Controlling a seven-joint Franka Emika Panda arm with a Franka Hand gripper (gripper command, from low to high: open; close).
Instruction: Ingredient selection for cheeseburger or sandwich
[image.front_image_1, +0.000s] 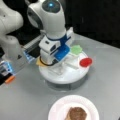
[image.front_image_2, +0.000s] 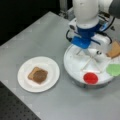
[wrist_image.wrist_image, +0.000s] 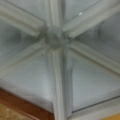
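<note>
Plate: a white round paper plate (image.front_image_2: 38, 73) is seen at a front view's left, on the grey table (image.front_image_2: 50, 32); in a front view (image.front_image_1: 73, 108) it is cut off by the bottom edge.
Stack: a tan square bread slice (image.front_image_2: 33, 72) is laid on the plate, with a round dark-brown patty (image.front_image_2: 40, 76) set on top of it; the patty (image.front_image_1: 77, 113) is seen in both front views.
Tray: a white round divided tray (image.front_image_2: 77, 73) with raised spokes is placed near the plate, apart from it.
Tray contents: a red round piece (image.front_image_2: 90, 78), a green leaf-like piece (image.front_image_2: 114, 69) and a second tan bread slice (image.front_image_2: 115, 49) are held in separate compartments; a yellow piece (image.front_image_1: 39, 62), possibly the cheese, is glimpsed at the tray's edge behind the arm.
Gripper: the gripper (image.front_image_2: 86, 51) is lowered over the tray's middle, beneath the blue and white wrist.
Fingers: they are hidden in every view, so whether anything is grasped cannot be told.
Wrist view: the tray's hub (wrist_image.wrist_image: 53, 37) and spokes are filled across the frame, with a tan-brown edge at the bottom left.
</note>
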